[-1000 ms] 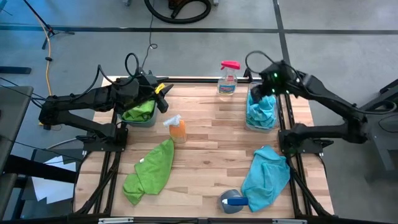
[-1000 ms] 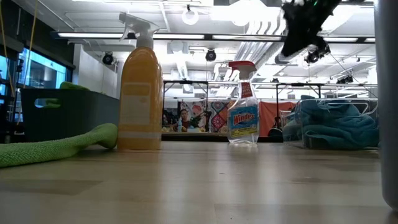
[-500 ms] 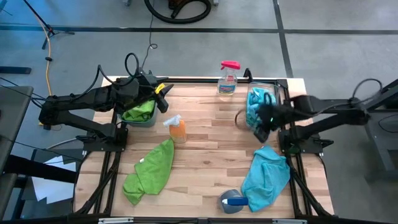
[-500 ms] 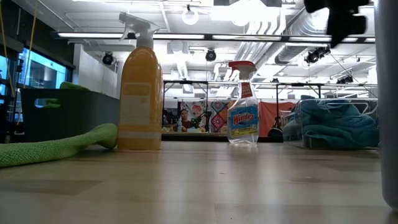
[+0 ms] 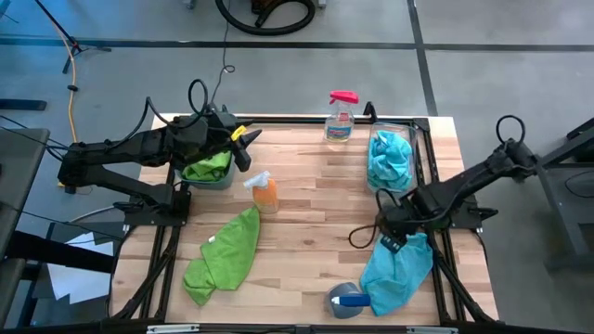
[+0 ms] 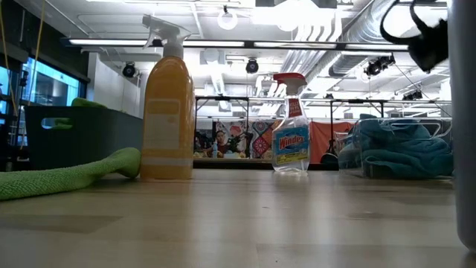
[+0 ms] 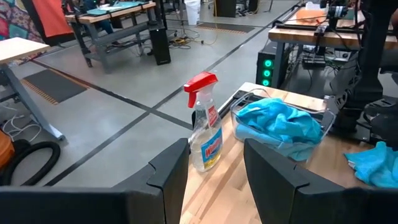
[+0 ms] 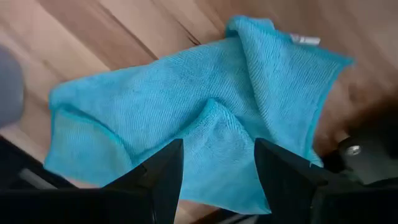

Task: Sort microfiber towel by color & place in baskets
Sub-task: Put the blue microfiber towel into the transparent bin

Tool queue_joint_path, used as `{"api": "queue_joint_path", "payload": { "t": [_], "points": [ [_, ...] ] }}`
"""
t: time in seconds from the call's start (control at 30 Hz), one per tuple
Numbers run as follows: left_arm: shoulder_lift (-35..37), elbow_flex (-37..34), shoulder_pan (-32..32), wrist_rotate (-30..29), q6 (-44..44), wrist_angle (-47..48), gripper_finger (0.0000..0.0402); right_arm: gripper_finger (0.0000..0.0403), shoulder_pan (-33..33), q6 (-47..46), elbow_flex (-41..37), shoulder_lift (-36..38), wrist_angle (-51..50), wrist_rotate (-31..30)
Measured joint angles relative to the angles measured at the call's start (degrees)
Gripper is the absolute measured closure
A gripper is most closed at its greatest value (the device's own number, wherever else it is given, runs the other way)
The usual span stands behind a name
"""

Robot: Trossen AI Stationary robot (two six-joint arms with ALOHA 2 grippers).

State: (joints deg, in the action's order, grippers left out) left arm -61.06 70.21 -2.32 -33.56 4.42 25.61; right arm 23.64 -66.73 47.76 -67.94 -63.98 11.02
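High view, what changed: a second ago the right claw (image 5: 390, 243) was over the clear basket (image 5: 393, 163) at the far right of the surface; it has since swung back toward the near right and now hangs over the loose blue towel (image 5: 397, 264).
Right claw state: fingers apart and holding nothing; the right wrist view shows the blue towel (image 8: 199, 112) spread between and beyond the two fingers, not pinched.
Meaning for the task: one blue towel (image 5: 390, 160) already sits in the clear basket, so I judge that drop finished and the next blue pick-up about to begin.
Left claw: the left claw (image 5: 239, 141) stays above the dark teal basket (image 5: 208, 173) at the far left, fingers parted and gripping nothing.
Green side: a green towel (image 5: 210, 165) lies in the teal basket; a second green towel (image 5: 225, 254) is still loose on the near left of the surface.
Left to do: one blue and one green towel remain out of the baskets.
Surface: pale wood planks (image 5: 306, 223), also carrying an orange spray bottle (image 5: 264, 191), a red-capped spray bottle (image 5: 340, 117) and a grey-blue object (image 5: 345, 299) at the near edge.
Room: grey concrete floor around the surface; the low view shows ceiling lights, ducting and other benches behind.
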Motion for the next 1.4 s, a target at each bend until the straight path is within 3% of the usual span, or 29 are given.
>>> {"api": "queue_joint_path", "payload": {
  "t": [0.43, 0.97, 1.23, 1.33, 1.4],
  "points": [
    [0.00, 0.01, -0.01, -0.02, -0.02, 0.02, 0.0257, 0.0210, 6.76, -21.33, -5.43, -2.27, 12.89, -1.81],
    [0.00, 0.01, -0.01, -0.06, -0.03, 0.00, 0.0257, 0.0210, 6.86, -21.76, -5.43, -20.03, 19.18, -3.52],
    [0.00, 0.01, -0.01, -0.07, -0.05, 0.00, 0.0257, 0.0210, 6.86, -20.18, -5.01, -23.74, 19.16, -3.73],
    [0.00, 0.01, -0.01, -0.09, -0.08, 0.02, 0.0257, 0.0230, 6.84, -19.84, -5.01, -23.78, 18.93, -3.92],
    [0.00, 0.01, -0.01, -0.09, -0.27, 0.06, 0.0257, 0.0267, 6.84, -19.33, -5.01, -23.79, 18.96, -3.88]
  ]
}}
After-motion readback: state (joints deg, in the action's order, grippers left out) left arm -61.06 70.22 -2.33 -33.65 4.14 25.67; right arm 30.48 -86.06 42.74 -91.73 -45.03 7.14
